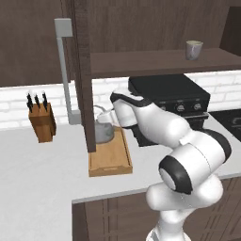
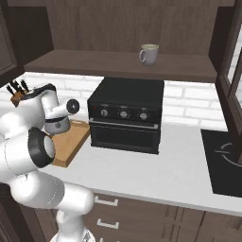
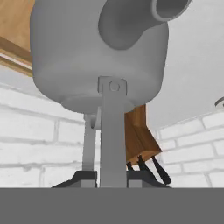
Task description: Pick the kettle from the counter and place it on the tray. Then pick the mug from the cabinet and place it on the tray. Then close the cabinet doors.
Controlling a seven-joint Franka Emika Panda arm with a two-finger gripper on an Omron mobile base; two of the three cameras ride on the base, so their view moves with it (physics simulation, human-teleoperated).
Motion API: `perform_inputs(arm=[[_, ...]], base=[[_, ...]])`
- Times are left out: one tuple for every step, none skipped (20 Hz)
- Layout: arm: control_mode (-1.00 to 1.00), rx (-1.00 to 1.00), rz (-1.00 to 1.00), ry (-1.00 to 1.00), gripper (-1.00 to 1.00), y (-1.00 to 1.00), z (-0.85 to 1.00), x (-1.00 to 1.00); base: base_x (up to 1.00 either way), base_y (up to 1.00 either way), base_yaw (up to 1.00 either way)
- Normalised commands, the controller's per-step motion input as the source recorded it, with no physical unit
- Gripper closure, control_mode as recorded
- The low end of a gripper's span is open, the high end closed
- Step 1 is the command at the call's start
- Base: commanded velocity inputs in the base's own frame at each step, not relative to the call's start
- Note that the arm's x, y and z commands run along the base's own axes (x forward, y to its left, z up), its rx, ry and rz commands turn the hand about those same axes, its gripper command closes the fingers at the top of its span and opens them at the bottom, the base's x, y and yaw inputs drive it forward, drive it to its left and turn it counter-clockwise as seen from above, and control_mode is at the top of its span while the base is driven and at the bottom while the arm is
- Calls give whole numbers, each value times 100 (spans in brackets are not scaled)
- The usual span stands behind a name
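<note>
White brick wall (black oven before it).

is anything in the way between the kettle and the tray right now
Nothing visible is. The gripper holds the kettle by its handle right at the far end of the tray, with no object between them.

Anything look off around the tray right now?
Nothing stands out. The kettle sits upright at the back of the tray, handle between the gripper's fingertips; the mug stands upright on the cabinet shelf.
</note>
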Motion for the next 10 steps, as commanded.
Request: perform_inputs(arm=[[-100,5,2,0,100,15,-9,44],[-100,6,2,0,100,18,-13,45],[-100,5,2,0,100,22,-16,47],[-100,5,1,0,100,24,-19,46],[-100,5,1,0,100,25,-19,46],[-100,5,1,0,100,24,-23,46],[-100,5,1,0,100,20,-23,44],[-100,3,1,0,100,24,-26,43],[-100,1,1,0,100,21,-28,37],[-100,0,1,0,100,18,-27,33]], base=[[0,0,0],[0,0,0],[0,0,0],[0,0,0],[0,0,0],[0,0,0],[0,0,0],[0,0,0],[0,0,0],[0,0,0]])
